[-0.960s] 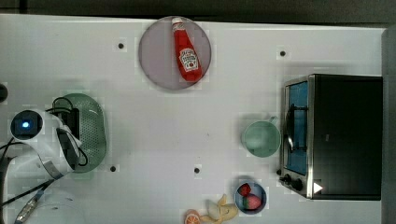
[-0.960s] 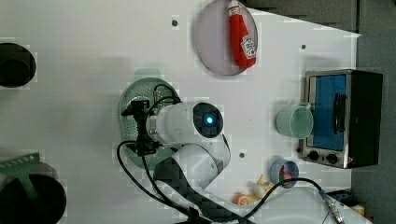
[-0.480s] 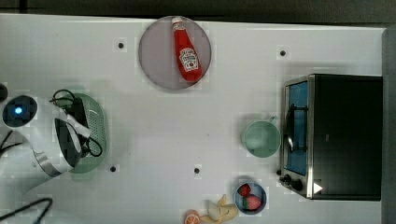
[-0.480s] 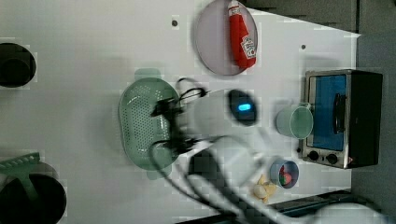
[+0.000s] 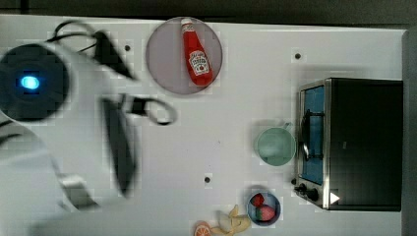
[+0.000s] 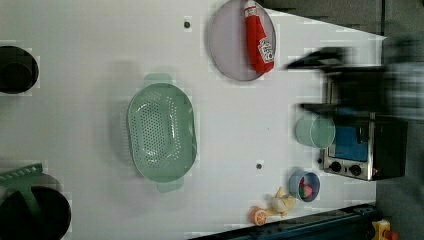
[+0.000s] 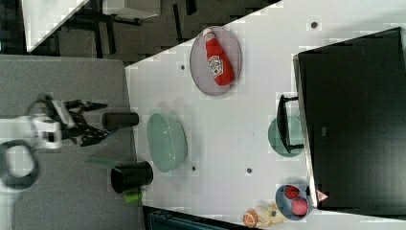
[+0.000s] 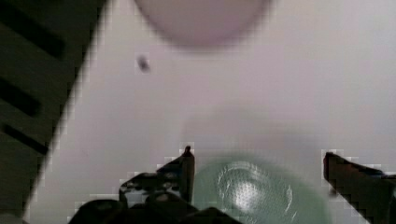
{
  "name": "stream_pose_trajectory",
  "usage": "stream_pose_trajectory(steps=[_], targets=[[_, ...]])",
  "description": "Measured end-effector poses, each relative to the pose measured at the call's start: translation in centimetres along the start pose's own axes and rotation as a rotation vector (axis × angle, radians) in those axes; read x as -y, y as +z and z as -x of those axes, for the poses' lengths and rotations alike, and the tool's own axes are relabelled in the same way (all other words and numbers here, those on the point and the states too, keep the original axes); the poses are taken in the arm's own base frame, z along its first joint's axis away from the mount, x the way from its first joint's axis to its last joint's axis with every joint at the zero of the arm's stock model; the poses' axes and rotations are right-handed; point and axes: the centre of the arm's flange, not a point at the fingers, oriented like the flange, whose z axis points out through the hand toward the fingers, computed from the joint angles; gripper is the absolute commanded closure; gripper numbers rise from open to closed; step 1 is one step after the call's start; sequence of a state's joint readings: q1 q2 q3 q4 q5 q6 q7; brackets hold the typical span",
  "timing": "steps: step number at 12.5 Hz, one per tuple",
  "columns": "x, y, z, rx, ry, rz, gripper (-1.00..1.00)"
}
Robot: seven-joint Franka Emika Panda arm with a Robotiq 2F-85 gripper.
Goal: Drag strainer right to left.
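Roughly speaking, the drag looks finished, so the step in hand is getting clear of the strainer cleanly; that is a judgement from how things lie.

Reading the left view from its left: 2 dark round containers [image 6: 16, 70] sit at the table's edge. Next comes the strainer [image 6: 161, 132], upright and alone on the white table [image 6: 90, 40], well apart from everything else. Further along is the grey plate [image 6: 231, 55] with a ketchup bottle [image 6: 257, 37] lying on it. Past that stands the green cup [image 6: 315, 131], just beside the toaster oven [image 6: 360, 150].

In the right view the gripper [image 7: 93, 120] hangs high above the table, at the right view's left. In the wrist view its fingers [image 8: 187, 163] stand spread wide with nothing between them, and the strainer [image 8: 247, 191] shows below.

To do this well:
1. Keep the fingers apart, so no tab handle gets caught.
2. Go straight up before any sideways travel; a slanted exit could nudge the light plastic rim.
3. Mind the black cups by the edge.
4. If the strainer should sit further over, hook the inside wall low and push slowly.
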State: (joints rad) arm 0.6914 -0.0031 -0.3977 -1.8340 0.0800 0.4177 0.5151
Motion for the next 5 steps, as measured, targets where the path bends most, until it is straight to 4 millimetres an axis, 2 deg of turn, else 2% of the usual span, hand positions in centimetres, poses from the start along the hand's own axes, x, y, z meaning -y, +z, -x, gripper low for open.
stream_pose_trajectory(steps=[1,2,3,4,5], targets=[[-2.2,-4.4,-4.5,-0.03,-0.031,-0.021,-1.0],[-5.0,-7.7,-8.9,-0.054,-0.054,-0.034,-1.0],[-8.0,-9.8,-13.1,-0.09,-0.055,-0.03,-1.0],[-11.1,-10.9,-17.0,-0.092,-0.034,-0.022,-1.0],[-13.9,-10.9,-20.4,-0.081,-0.003,0.002,-1.0]])
